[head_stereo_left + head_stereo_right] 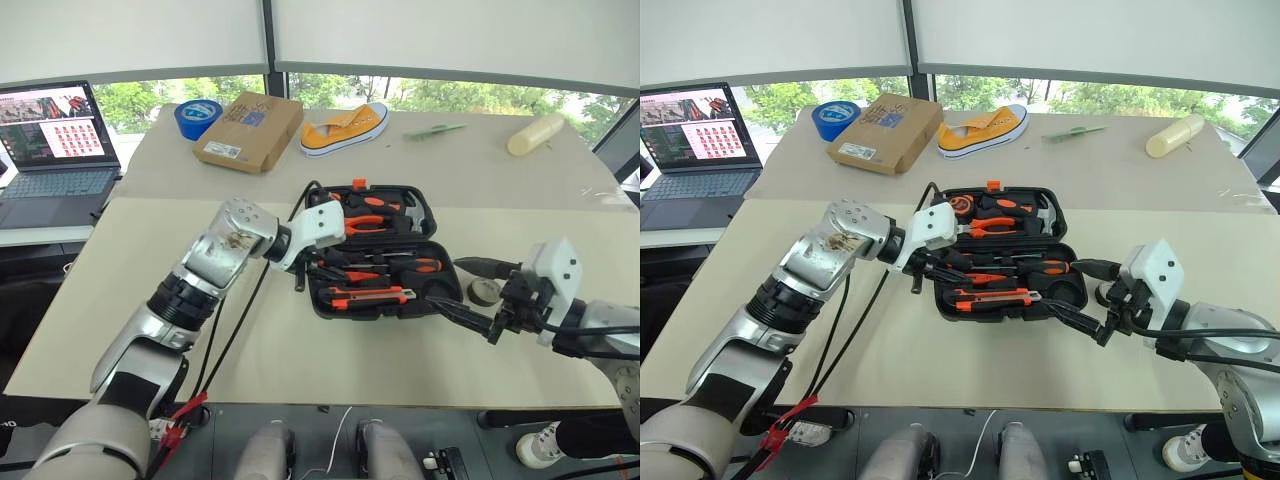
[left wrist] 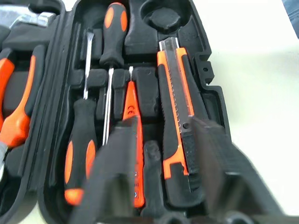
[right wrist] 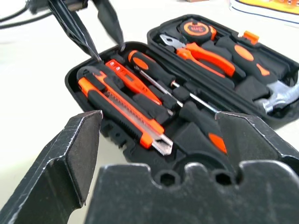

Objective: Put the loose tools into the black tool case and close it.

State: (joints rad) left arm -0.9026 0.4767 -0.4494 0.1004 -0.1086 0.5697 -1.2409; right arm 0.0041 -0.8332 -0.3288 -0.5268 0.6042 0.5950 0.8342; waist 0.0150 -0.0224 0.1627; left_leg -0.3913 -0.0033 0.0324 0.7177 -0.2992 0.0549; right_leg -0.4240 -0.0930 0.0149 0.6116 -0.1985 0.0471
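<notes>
The case (image 1: pixel 385 262) is lying open on the beige table (image 1: pixel 120 300), screwdrivers (image 2: pixel 108 56), knife (image 2: pixel 175 116) and tester (image 2: pixel 131 112) slotted inside. The left gripper (image 1: pixel 300 275), fingers parted and empty, is hovering over its near-left corner. The right gripper (image 1: pixel 470 295) is gaping wide beside the tape roll (image 1: pixel 485 292), windows behind.

I count one black tool case (image 1: pixel 437 262), open. Seated in it: two long screwdrivers (image 2: pixel 110 56), one utility knife (image 2: pixel 175 116), one tester screwdriver (image 2: pixel 131 112), one pair of pliers (image 3: pixel 205 53), one hammer (image 3: pixel 275 95). One tape roll (image 1: pixel 485 292) lies beside it.
</notes>
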